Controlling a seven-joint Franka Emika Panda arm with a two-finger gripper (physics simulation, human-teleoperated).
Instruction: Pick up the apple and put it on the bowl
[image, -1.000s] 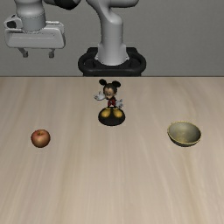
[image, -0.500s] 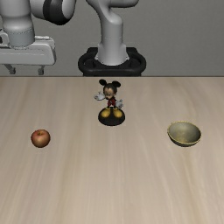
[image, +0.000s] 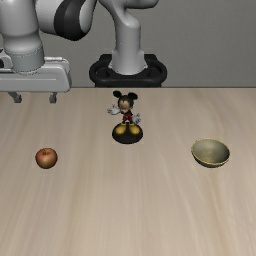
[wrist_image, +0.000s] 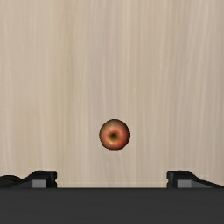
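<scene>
My gripper (image: 33, 97) hangs in the air above the far part of the wooden table (image: 130, 215), toward the exterior view's left. Its two fingers (image: 52, 98) point downward and stand wide apart with nothing between them, so it is open and empty. It is well above the tabletop and touches nothing.

The apple (image: 46, 157) sits on the table at the exterior view's left, nearer to the front edge than my gripper and roughly below it. It is red with a paler, yellowish patch, and it rests alone on bare wood. In the wrist view the apple (wrist_image: 115, 135) lies beyond my fingertips (wrist_image: 39, 178), about midway across the gap between them and apart from both. The gripper (wrist_image: 112, 179) has wood grain all around the fruit in front of it.

The bowl (image: 210, 152), olive-green and shallow, stands upright at the exterior view's right, well apart from the apple and at about the same depth on the table. Its inside holds nothing.

Between the two, a little farther back, a mouse figurine (image: 125, 116) stands upright on a dark round stand, close to neither. Behind it, at the far edge, is my arm's dark base (image: 130, 70).
</scene>
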